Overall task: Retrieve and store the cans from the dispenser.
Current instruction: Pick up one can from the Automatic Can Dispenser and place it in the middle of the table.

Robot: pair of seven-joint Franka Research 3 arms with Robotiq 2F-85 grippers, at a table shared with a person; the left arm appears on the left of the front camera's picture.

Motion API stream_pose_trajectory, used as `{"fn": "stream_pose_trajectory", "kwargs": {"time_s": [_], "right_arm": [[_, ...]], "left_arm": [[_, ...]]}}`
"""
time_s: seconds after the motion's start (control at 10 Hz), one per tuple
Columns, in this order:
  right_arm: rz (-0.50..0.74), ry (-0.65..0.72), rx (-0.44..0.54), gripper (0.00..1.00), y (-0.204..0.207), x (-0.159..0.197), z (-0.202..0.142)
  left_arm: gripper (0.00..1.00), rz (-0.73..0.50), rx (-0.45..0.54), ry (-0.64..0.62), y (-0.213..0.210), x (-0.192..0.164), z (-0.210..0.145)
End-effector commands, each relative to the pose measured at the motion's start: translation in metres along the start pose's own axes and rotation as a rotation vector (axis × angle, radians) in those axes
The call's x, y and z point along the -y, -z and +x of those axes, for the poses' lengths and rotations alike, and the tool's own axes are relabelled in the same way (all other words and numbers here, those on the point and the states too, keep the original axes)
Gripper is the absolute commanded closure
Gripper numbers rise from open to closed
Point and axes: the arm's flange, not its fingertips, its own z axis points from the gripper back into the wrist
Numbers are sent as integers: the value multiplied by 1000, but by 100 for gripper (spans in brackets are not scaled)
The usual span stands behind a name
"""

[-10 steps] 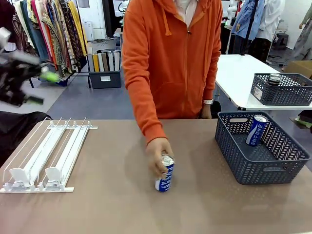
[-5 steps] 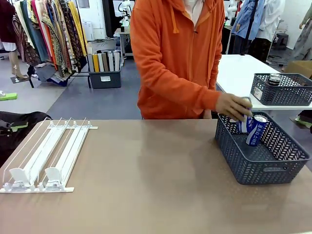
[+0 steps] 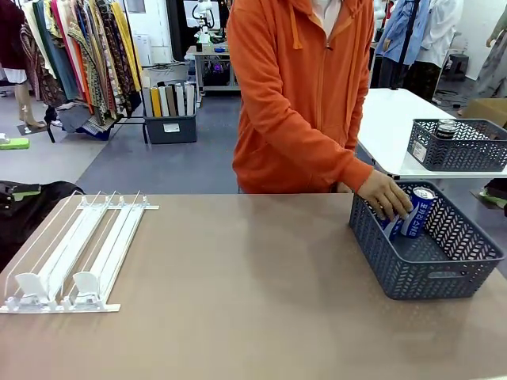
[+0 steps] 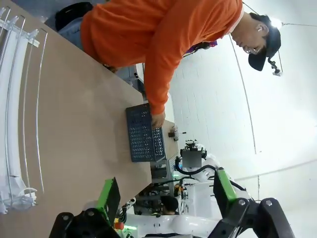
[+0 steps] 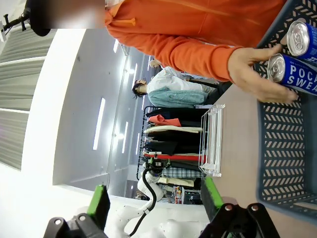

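The white rail dispenser (image 3: 75, 249) lies at the table's left with no can in its lanes; it is also in the left wrist view (image 4: 12, 114) and the right wrist view (image 5: 213, 141). A person's hand (image 3: 384, 194) lowers a blue-and-white can (image 5: 292, 74) into the dark grey basket (image 3: 432, 273) at the right, beside another blue-and-white can (image 3: 420, 210) that leans inside it. My left gripper (image 4: 166, 196) is open and held far from the table. My right gripper (image 5: 156, 203) is open too, well away from the basket (image 5: 282, 163).
A second grey basket (image 3: 459, 146) holding dark cans stands on a white table behind at the right. The person in an orange hoodie (image 3: 305, 95) leans over the far edge. The brown tabletop (image 3: 238, 293) stretches between dispenser and basket.
The person lifted the blue-and-white can from the table's middle and carried it right, down into the basket. My left arm swung out past the picture's left edge.
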Motion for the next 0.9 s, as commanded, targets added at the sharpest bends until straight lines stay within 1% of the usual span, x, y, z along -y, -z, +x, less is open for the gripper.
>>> {"fn": "stream_pose_trajectory", "kwargs": {"time_s": [0.0, 0.8], "right_arm": [[-3, -8, -15, 0, 0, -1, -1], [-3, -8, -15, 0, 0, -1, -1]], "left_arm": [[0, -25, 4, -18, 1, 1, -3], [0, -25, 4, -18, 1, 1, -3]]}}
